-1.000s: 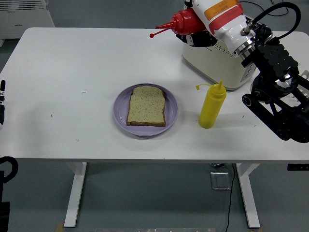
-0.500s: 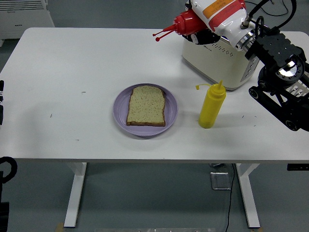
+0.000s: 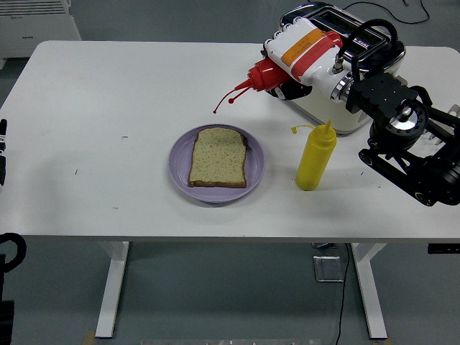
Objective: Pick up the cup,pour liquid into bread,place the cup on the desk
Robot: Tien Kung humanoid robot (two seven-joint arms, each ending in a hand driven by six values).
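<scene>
Head view, red bottle (image 3: 267, 74) gripped in right hand (image 3: 296, 59), nozzle tilted toward bread (image 3: 218, 157)

Right hand (image 3: 298, 61) tilts red bottle (image 3: 264, 74) (fingers seemingly wrapped) toward bread (image 3: 218, 157).

One view only, head camera. Mounted high on the robot's side, facing forward and down. Most of the worktop (image 3: 108, 93) is in frame, near edge low in the picture, legs and floor visible beneath it. Moderate distance: the plate (image 3: 216, 164) sits about mid-frame. Right arm (image 3: 402, 144) enters from the right edge.
</scene>
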